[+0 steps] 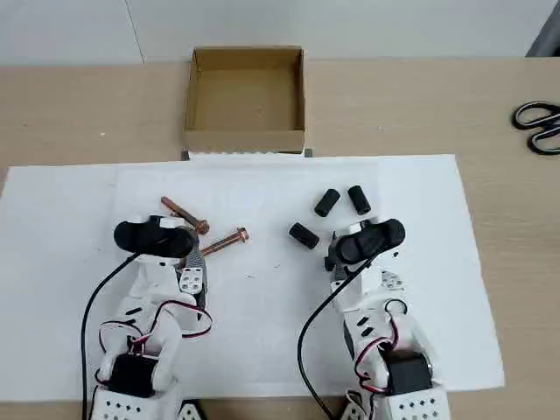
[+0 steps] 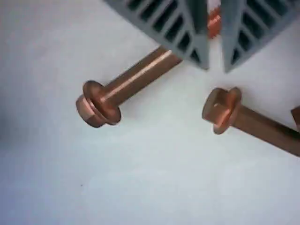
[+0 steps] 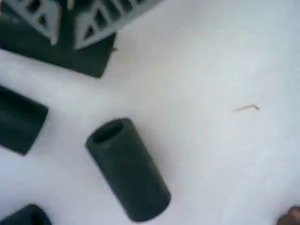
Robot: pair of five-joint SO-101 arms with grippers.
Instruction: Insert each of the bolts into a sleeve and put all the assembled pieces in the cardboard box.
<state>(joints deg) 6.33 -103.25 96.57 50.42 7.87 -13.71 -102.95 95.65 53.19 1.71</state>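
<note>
The left hand is hovering over the threaded end of a copper-coloured flanged metal bolt. The bolt is lying flat on a large white sheet of paper, which is covering the near part of the pale wooden surface. The head of the bolt is pointing toward the middle of the sheet. A second copper-coloured bolt is lying just beside it, on the side toward the surface's left edge. Its flanged head is sitting close to the hand but apart from the first bolt.

The right hand is hanging low over the right half of the sheet, above a dark piece that is partly hidden beneath it. I cannot tell whether this hand is released or clenched.

Three short black cylindrical sleeves are lying on their sides on the sheet, just beyond the right hand. Two of them are resting near each other without touching. The third sleeve is lying nearer the sheet's middle, between the two hands, with its open bore showing.

An open square brown cardboard box is sitting at the middle of the surface's far edge, just beyond the sheet. A pair of black-handled scissors is lying off the sheet at the surface's right edge.
</note>
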